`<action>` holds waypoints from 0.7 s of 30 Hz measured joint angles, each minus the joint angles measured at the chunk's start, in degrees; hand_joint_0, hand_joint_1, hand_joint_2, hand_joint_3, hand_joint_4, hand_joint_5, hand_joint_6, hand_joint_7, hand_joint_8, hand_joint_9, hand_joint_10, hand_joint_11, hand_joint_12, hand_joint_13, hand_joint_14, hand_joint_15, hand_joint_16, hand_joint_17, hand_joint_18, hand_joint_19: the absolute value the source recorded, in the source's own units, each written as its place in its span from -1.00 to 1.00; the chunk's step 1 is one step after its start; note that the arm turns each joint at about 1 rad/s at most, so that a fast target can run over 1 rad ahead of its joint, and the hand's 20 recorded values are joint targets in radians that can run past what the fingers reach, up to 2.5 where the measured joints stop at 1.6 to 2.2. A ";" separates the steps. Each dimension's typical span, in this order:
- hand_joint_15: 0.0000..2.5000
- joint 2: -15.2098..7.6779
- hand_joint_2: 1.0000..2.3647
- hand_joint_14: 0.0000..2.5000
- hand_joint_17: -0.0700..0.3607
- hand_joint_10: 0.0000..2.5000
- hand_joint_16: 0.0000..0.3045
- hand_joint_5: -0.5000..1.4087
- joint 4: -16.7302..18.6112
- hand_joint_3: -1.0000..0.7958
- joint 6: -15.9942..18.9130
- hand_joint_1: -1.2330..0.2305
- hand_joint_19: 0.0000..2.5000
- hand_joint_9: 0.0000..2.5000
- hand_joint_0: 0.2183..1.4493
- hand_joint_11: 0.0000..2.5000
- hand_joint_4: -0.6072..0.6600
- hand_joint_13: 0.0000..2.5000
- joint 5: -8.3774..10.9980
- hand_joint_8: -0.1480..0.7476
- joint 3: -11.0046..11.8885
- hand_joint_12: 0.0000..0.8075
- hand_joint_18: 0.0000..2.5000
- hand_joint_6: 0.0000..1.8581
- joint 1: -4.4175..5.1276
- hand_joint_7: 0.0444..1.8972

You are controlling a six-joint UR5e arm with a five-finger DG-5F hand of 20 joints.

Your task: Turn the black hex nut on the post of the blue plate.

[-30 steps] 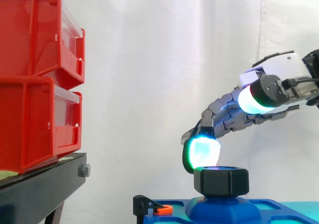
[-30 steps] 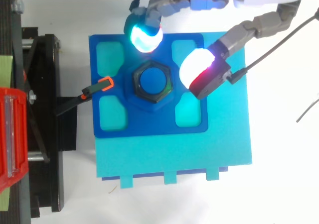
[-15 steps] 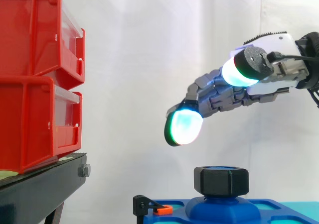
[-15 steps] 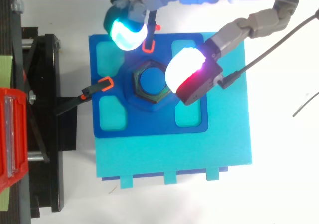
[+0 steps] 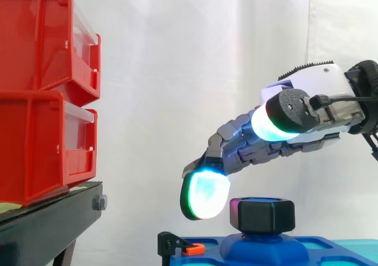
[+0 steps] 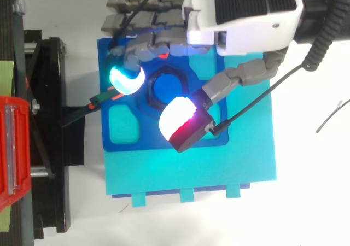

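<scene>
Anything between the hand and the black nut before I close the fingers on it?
Nothing visible. The hand hangs over the blue plate, with the black hex nut bare between a finger pad on the side of the stand and the thumb pad opposite. The orange-tipped clamp sits lower, at the plate's edge.

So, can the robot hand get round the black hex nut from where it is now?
Probably yes: the robot hand is open above the black hex nut, fingertips either side of it, nothing between.

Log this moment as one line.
hand open | pads flank black hex nut | nut on blue plate post | contact unclear
</scene>
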 measured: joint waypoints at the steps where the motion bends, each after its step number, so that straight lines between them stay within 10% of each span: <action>1: -0.97 -0.01 -1.00 -1.00 -0.12 -1.00 -0.65 -0.70 -0.23 -0.44 0.04 0.37 -0.82 -0.83 -0.61 -1.00 0.20 -1.00 0.00 -0.22 0.00 -0.20 -1.00 -0.46 0.08 -0.18; 21: -0.97 -0.03 -1.00 -1.00 -0.12 -1.00 -0.65 -0.70 -0.78 -0.44 0.71 0.37 -0.81 -0.82 -0.60 -1.00 0.20 -1.00 -0.18 -0.22 0.01 -0.20 -1.00 -0.46 0.60 -0.19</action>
